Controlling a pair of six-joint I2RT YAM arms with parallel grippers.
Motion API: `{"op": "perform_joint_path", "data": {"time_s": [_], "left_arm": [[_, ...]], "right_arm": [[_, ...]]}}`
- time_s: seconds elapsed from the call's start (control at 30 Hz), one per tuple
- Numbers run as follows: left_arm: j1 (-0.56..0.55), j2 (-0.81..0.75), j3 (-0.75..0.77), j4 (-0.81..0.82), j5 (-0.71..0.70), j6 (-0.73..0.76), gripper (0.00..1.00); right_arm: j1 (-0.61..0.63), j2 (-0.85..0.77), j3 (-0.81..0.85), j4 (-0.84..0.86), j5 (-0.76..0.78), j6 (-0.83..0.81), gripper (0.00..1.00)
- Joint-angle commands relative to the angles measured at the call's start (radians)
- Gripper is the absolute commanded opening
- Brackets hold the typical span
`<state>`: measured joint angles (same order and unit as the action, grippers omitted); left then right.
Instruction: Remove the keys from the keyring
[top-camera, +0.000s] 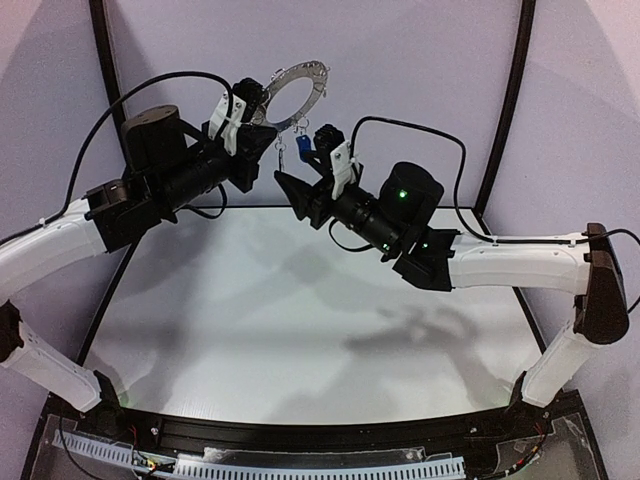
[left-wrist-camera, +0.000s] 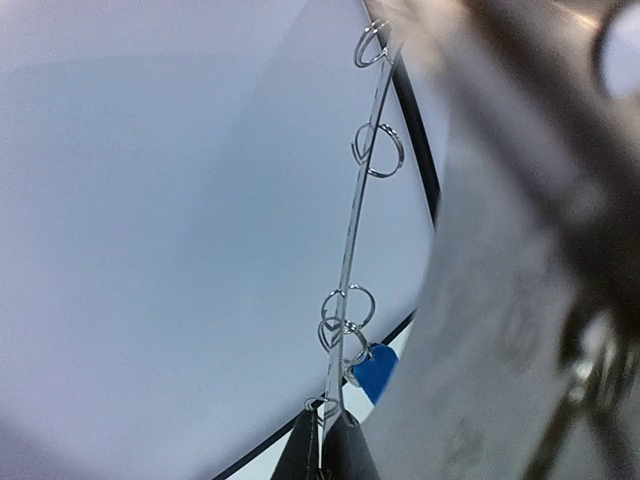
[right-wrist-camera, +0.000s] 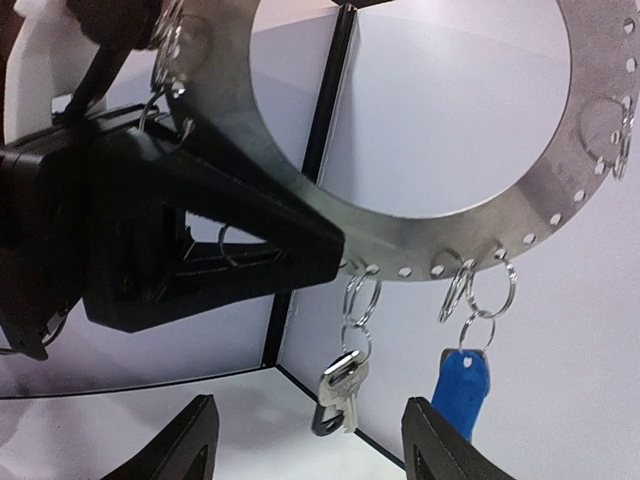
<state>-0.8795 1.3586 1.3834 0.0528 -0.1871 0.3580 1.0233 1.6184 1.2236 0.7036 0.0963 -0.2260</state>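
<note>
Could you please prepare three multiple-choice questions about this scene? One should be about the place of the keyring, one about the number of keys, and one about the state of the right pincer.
1. Where is the keyring?
A) flat on the table
B) held up in the air by the left pincer
C) hung on a hook

2. How many keys hang from it?
A) one
B) two
C) four

3. In what state is the right pincer?
A) open, holding nothing
B) shut on a key
C) shut on the ring

Answers:
1 B: black fingers clamp its rim in mid-air.
2 B: a blue-headed key and a silver key hang from wire loops.
3 A: its fingers stand apart below the keys.
</note>
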Motion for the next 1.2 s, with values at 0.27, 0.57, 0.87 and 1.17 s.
{"op": "perform_joint_path", "data": {"time_s": [0.27, 0.57, 0.87, 1.17], "left_arm": [[-0.035, 0.024, 0.068, 0.015, -0.097, 0.002, 0.01], [-0.036, 0.037, 0.087, -0.001, -0.107, -0.027, 0.01], [-0.036, 0.035, 0.102, -0.024, -0.101, -0.066, 0.01], [-0.057, 0.042, 0.107, -0.033, -0.113, -0.061, 0.01]], "right_arm": [[0.022, 0.009, 0.031, 0.014, -0.023, -0.002, 0.61], [0.033, 0.030, 0.059, 0.018, -0.001, -0.050, 0.59], [0.034, 0.090, 0.139, -0.025, 0.079, -0.078, 0.53], [0.048, 0.142, 0.180, 0.028, 0.181, -0.124, 0.51]]}}
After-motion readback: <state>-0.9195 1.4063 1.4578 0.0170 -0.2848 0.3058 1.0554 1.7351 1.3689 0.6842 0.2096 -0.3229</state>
